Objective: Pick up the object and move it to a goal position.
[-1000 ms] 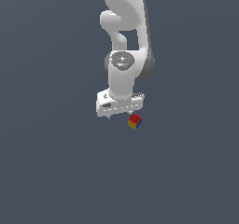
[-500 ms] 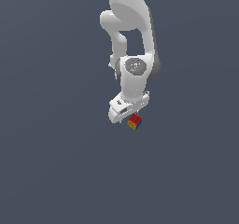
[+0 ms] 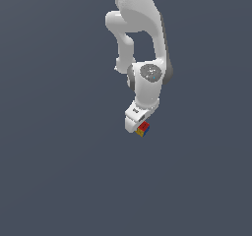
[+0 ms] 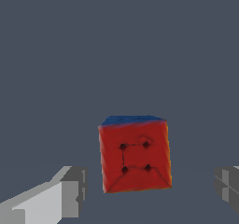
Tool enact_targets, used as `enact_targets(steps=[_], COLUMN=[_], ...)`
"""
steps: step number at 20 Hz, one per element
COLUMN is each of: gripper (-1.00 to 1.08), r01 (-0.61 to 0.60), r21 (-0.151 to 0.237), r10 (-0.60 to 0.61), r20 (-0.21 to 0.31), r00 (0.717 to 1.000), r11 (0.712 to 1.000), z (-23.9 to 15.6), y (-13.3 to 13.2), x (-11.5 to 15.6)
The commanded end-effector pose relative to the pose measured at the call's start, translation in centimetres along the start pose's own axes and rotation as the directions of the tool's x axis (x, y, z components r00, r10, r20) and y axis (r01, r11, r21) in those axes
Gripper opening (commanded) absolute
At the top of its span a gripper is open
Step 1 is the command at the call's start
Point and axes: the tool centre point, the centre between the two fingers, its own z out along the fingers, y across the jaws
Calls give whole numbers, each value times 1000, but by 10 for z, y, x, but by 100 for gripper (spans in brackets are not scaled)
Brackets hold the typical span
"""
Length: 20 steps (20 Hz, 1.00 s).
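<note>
Plain grey ground carries one cube (image 4: pixel 134 154) between two wide-spread jaws, untouched.

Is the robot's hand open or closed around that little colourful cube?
Open. In the wrist view the hand has a finger on each side of the cube, with clear gaps.

The white arm (image 3: pixel 147 77) is reaching steeply downward, its gripper (image 3: pixel 136 124) pointing at the floor — fingers (image 4: pixel 70 192) standing spread wide apart, gripping nothing.
</note>
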Motion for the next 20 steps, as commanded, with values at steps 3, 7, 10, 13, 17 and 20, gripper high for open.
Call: enact_targets(steps=[3, 7, 10, 13, 17, 20], gripper=[100, 100, 100, 100, 100, 100], r01=[48, 51, 51, 52, 55, 56], r21=[2, 2, 2, 2, 2, 2], r10=[-48, -51, -51, -52, -55, -56], r20=[-3, -3, -3, -3, -3, -3], r00=[999, 999, 999, 999, 998, 998], r11=[999, 999, 999, 999, 999, 998], z=[3, 3, 6, 15, 35, 47], y=[-6, -6, -6, -7, -8, -8], x=[3, 3, 3, 3, 3, 3])
